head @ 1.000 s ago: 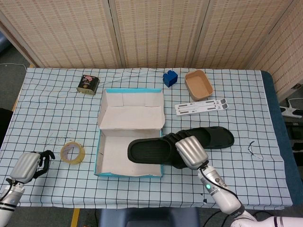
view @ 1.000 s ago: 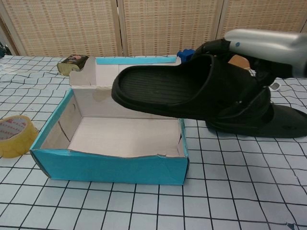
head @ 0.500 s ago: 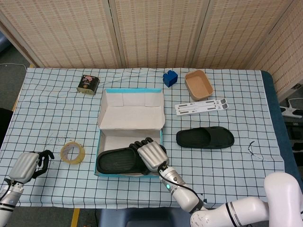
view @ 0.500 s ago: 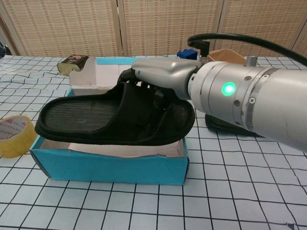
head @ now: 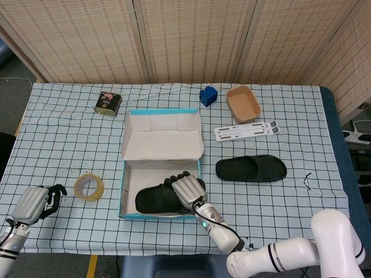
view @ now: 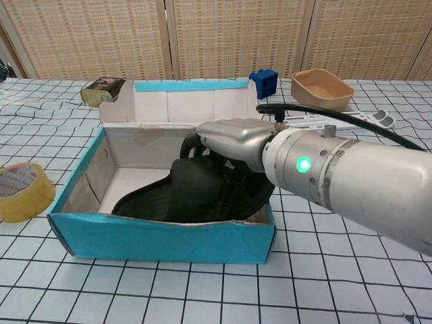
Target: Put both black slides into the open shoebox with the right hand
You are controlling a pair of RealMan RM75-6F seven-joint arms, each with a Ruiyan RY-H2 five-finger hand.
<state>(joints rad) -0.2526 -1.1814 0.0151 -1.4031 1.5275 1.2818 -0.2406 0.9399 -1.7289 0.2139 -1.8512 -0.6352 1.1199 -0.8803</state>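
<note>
Since half a second ago we have lowered the slide (head: 155, 198) from above the front rim down into the shoebox (head: 123, 191), where its sole is still tilted, heel up at the right wall. At far left, our left hand (head: 36, 202) sits at the counter (head: 58, 145) edge with its dark fingers curled in on nothing, just left of a tape roll (head: 88, 187). Behind the roll, at the back of the counter, is a small dark tin (head: 108, 103). Next comes the shoebox, its lid standing open at the back. Our right hand (head: 186, 190) reaches into the box from the front right corner, fingers still wrapped over the slide's strap; in the chest view the hand (view: 233, 138) covers part of the heel of the slide (view: 175, 196) and the box's front wall (view: 162, 239) hides the lower sole. Behind the box stands a blue block (head: 207, 95), then a tan bowl (head: 243, 103), with a white strip (head: 246, 130) in front of it. Right of the box, apart from it, the second slide (head: 251, 168) lies flat on the counter.
</note>
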